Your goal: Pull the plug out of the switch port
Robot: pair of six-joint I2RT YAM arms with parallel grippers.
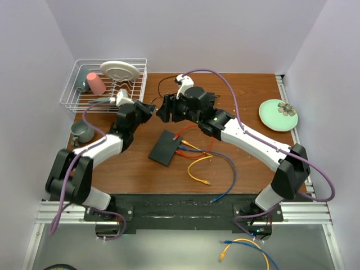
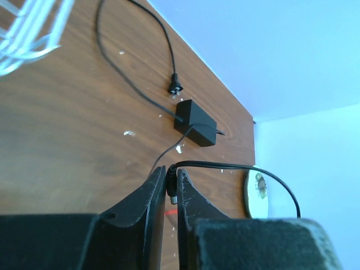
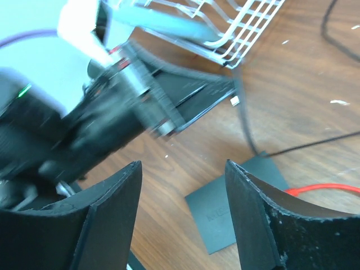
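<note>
Left gripper [image 2: 171, 173]: closed on the plug [image 2: 172, 194], which is raised above the table and apart from the switch [image 1: 165, 148] at frame centre. Plug judged light, rigid and smooth, its cord [image 2: 236, 165] thin and limp. Hold it by the moulded body, never by the cord. Right gripper [image 3: 183, 166]: open, empty. Table [image 1: 135, 174]: smooth wood. Loose cables [image 1: 202, 163] lie right of the switch. Walls close in on three sides.

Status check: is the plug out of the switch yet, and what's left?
Looks done: the left gripper is shut on the black cord's plug, held away from the switch. In hand: the right gripper hangs open above the switch. Left: probably releasing the cord. A red cable runs to the switch's edge.
</note>
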